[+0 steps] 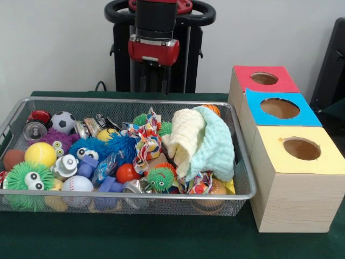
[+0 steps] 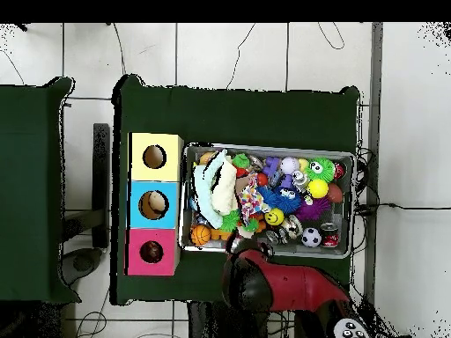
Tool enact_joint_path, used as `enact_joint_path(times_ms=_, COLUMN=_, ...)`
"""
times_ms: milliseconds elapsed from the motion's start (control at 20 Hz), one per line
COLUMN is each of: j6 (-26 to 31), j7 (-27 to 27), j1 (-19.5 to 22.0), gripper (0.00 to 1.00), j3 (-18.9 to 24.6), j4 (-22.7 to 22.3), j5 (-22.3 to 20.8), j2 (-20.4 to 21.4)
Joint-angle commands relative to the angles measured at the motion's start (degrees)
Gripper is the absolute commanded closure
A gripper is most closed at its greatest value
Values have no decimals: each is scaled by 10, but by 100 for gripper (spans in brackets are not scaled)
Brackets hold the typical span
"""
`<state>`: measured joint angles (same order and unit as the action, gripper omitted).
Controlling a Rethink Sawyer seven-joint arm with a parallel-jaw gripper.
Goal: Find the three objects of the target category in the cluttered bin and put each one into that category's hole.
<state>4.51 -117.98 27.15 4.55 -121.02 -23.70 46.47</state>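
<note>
The bin [image 1: 135, 100] of silver wire mesh sits on the green table, and also shows in the overhead view [image 2: 353, 204]. It is heaped with toys: a soccer ball [image 1: 63, 122], a yellow ball [image 1: 40, 154], a baseball [image 1: 77, 184], fuzzy green and blue toys, small cans and crumpled cloths [image 1: 200, 141]. The round hole [image 1: 264, 79] in the red-topped box is at the right rear, and shows in the overhead view [image 2: 151, 252]. My gripper [image 1: 154, 81] hangs behind the bin's far rim, above the table and holding nothing I can see. In the overhead view the red arm [image 2: 264, 282] covers it.
A blue-topped box [image 1: 280, 108] and a yellow-topped box [image 1: 302, 148] stand in a row with the red one, right of the bin. The robot's black pedestal [image 1: 121, 59] rises behind the bin. Green cloth [image 1: 161, 237] covers the table.
</note>
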Motion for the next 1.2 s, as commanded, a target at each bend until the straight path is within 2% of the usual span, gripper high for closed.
enact_joint_path(times_ms=50, j6=58, j7=76, j1=47, gripper=0, j3=96, j4=74, j5=-54, j2=-17)
enact_joint_path(times_ms=900, j6=102, j7=106, j1=144, gripper=0, j3=180, j4=105, j5=-120, j2=-42)
enact_joint_path(times_ms=1200, j6=123, j7=117, j1=179, gripper=0, j3=200, j4=104, j5=-140, j2=-44)
